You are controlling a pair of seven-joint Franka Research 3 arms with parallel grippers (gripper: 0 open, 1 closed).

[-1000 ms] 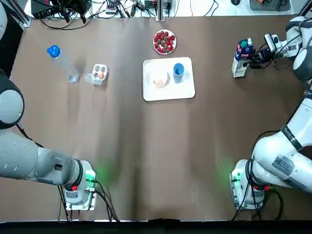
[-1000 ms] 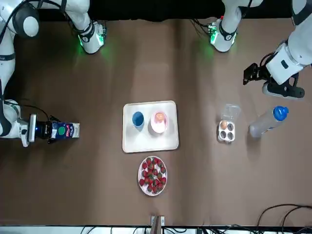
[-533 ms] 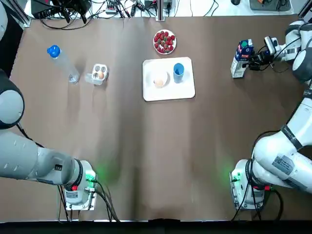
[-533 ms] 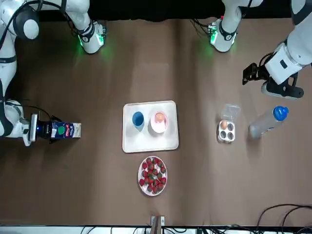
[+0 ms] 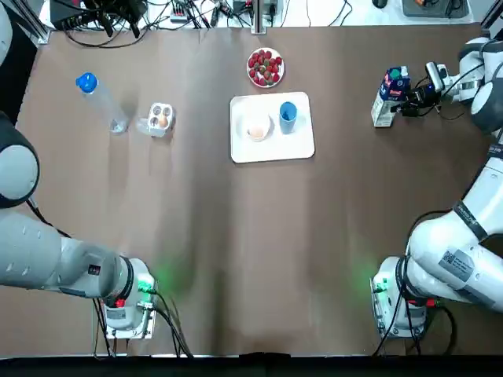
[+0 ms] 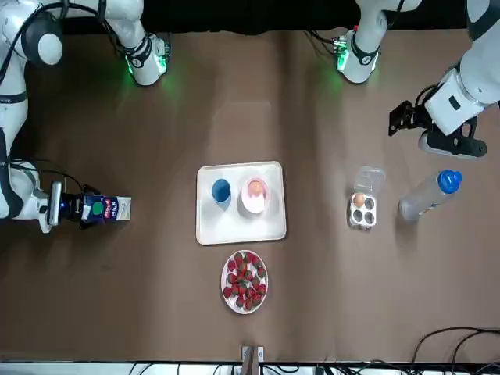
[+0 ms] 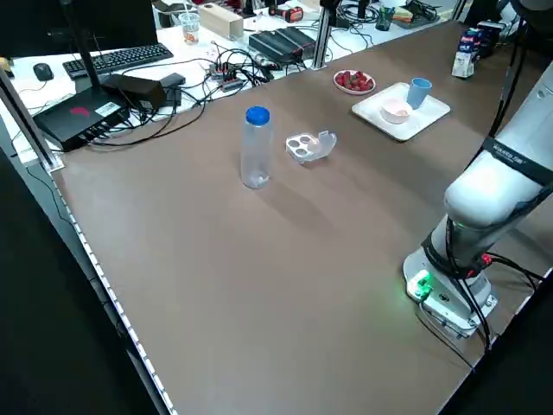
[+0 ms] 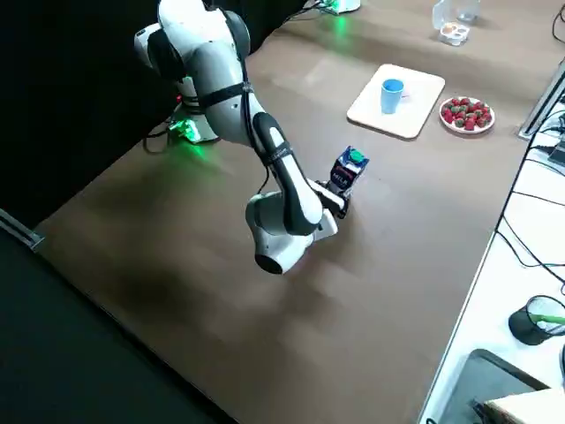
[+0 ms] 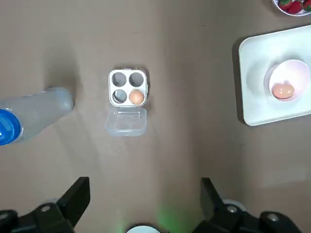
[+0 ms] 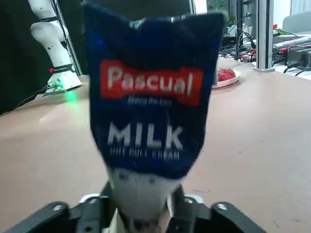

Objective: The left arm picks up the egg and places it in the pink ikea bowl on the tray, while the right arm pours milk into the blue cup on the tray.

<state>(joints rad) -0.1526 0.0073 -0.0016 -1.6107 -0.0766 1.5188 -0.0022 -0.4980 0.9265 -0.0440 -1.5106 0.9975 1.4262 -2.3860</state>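
Top view: right gripper (image 5: 402, 100) is clamping the milk carton (image 5: 387, 96) from the side. The carton is sitting upright between its jaws, green cap up. The white tray (image 5: 271, 149) is lying well apart from those jaws, and the blue cup (image 5: 288, 114) and pink bowl (image 5: 258, 127) are standing side by side on it. An egg (image 5: 256, 131) is resting in the bowl. Across the brown table (image 5: 236, 251) there is an open egg box (image 5: 159, 119) holding a second egg (image 5: 163, 122), a water bottle (image 5: 100, 102) with a blue cap just beside the box, and a plate of strawberries (image 5: 266, 67) near the tray.

Front view: left gripper (image 6: 401, 119) is hanging in the air, nothing between its jaws, with the egg box and bottle near it. The carton's green cap is showing just past the right jaws.

Left side view: bottle standing upright, egg box lid open. The writing on the far carton is too small to read.

Right side view: carton upright in the right jaws, cup on the tray well beyond them. Cannot tell if the carton base is touching the table.

Left wrist view: fingers wide apart and gripping nothing. The egg box is lying far out beyond the jaws, one cell filled, and the egg in the bowl is off to one side.

Right wrist view: jaws are pinching the carton's white lower part. Its blue face is reading "Pascual" on a red band, then "MILK". The smaller lines are too blurred to read.
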